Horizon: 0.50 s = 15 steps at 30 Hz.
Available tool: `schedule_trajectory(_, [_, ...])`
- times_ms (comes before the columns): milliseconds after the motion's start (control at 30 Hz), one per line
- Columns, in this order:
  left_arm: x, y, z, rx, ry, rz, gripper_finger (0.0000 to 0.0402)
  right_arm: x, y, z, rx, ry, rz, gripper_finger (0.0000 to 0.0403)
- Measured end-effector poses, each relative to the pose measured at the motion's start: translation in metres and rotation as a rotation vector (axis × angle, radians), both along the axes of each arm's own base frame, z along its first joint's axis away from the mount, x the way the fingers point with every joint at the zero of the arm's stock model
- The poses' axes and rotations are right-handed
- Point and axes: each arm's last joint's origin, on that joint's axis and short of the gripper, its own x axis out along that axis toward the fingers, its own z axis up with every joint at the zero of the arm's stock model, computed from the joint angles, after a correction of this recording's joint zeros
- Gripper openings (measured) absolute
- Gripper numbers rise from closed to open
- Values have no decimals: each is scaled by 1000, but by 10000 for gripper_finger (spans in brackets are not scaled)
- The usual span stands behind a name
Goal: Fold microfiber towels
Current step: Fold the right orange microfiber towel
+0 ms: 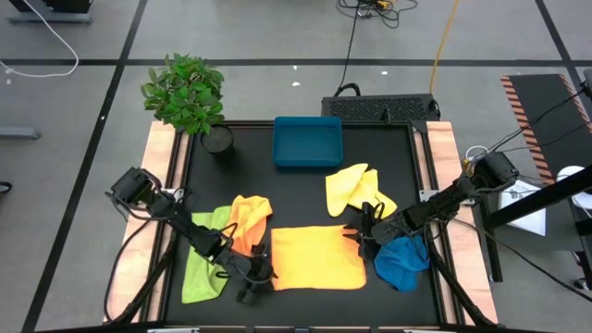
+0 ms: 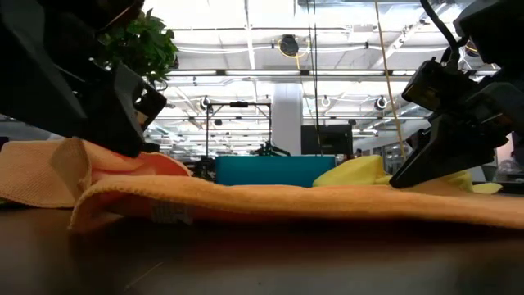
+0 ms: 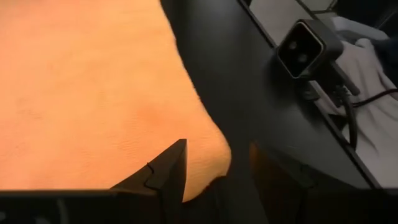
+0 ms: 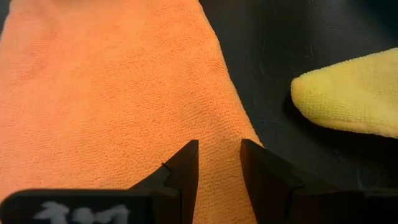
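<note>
Lying flat near the front middle of the dark surface point(image 1: 388, 157), the golden yellow towel point(image 1: 319, 258) has a pincer at each end. The left pincer point(image 1: 260, 274) sits at the towel's front-left corner with its fingers point(image 3: 169, 171) spread apart; one is over the cloth's rounded corner, the other over bare surface, and nothing is clamped between them. The right pincer point(image 1: 362, 233) is at the towel's rear-right corner, its fingers point(image 4: 186, 165) parted by a narrow gap directly above the cloth edge, not visibly pinching it. The orange towel point(image 1: 248, 220) is bunched beside the lime green towel point(image 1: 204, 262) on the left; the pale yellow towel point(image 1: 355, 188) and blue towel point(image 1: 402, 260) lie on the right.
</note>
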Motion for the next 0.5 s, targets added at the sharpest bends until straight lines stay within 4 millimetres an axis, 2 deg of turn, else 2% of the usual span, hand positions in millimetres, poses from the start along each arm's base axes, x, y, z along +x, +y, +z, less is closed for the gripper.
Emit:
schedule_trajectory(233, [2,3,9,43,-76,21,175,0,0,1,7,-6,4,110])
schedule_trajectory(500, [8,19,28,87,-154,103,175,3,2,6,8,-57,22,110])
